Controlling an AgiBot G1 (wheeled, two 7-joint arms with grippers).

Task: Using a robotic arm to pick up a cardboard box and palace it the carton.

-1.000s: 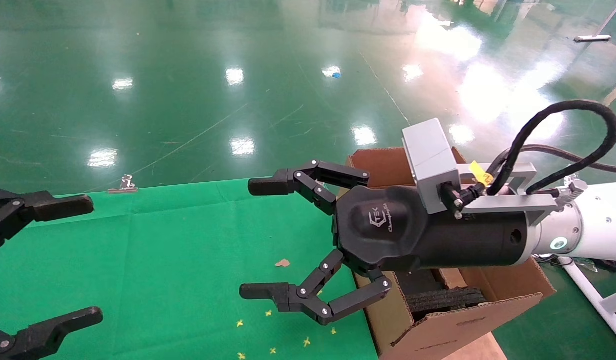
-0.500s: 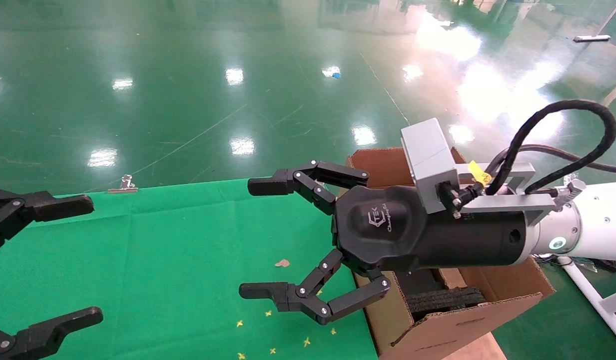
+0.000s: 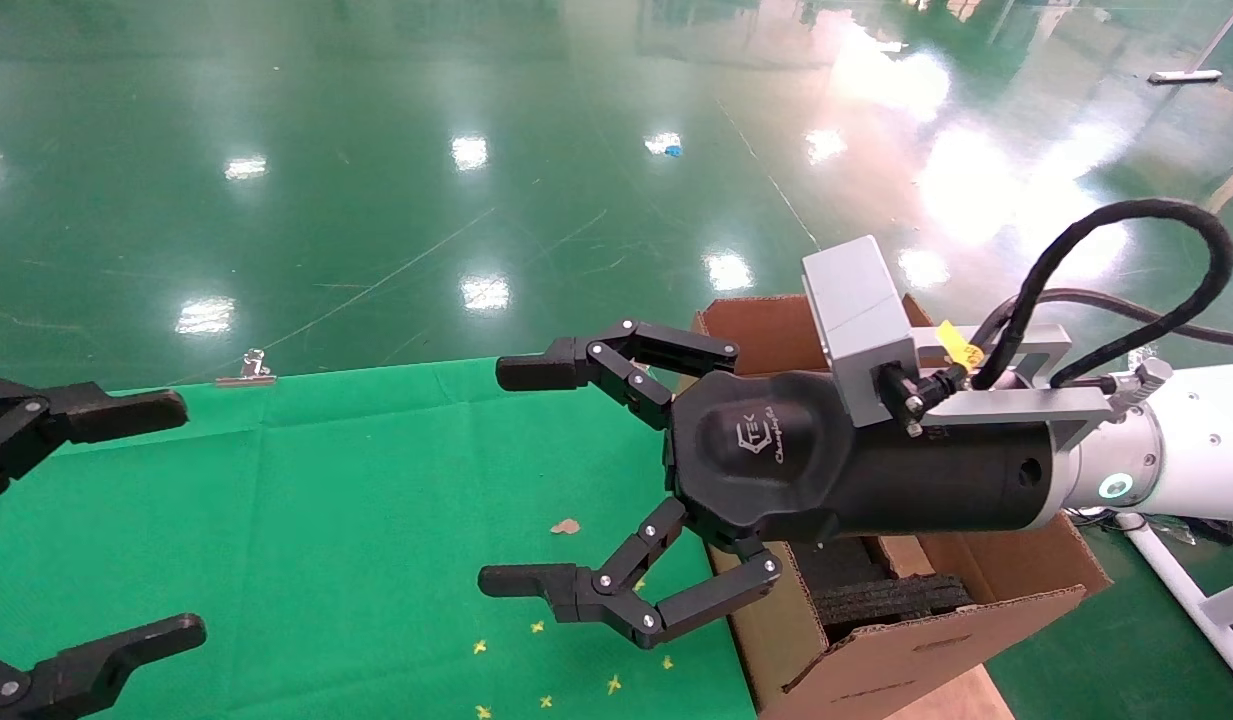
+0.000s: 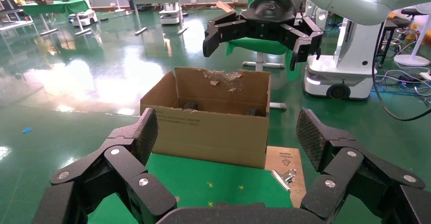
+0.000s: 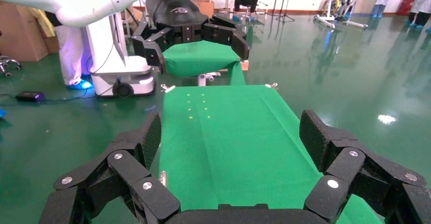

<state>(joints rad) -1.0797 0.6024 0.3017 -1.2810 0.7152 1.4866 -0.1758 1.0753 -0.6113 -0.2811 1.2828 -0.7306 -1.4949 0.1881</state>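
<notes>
The robotic arm [image 3: 1186, 440], white with a teal ring and a grey camera mount [image 3: 861, 320], reaches in from the right. Its right gripper [image 3: 511, 476] is open and empty, hovering over the green cloth beside the carton [image 3: 876, 665]. It also shows in the left wrist view [image 4: 262, 36], above the carton [image 4: 208, 127]. The carton is open-topped, with black foam inserts [image 3: 891, 600] and a torn inner wall [image 4: 223, 76]. My left gripper [image 3: 176, 518] is open and empty at the left edge. The slim cardboard box is out of view.
A green cloth [image 3: 356, 500] covers the table, with small yellow marks [image 3: 541, 627] and a brown scrap [image 3: 565, 526]. A metal binder clip [image 3: 248, 368] sits on its far edge. A brown board [image 4: 284, 158] lies under the carton. Glossy green floor lies beyond.
</notes>
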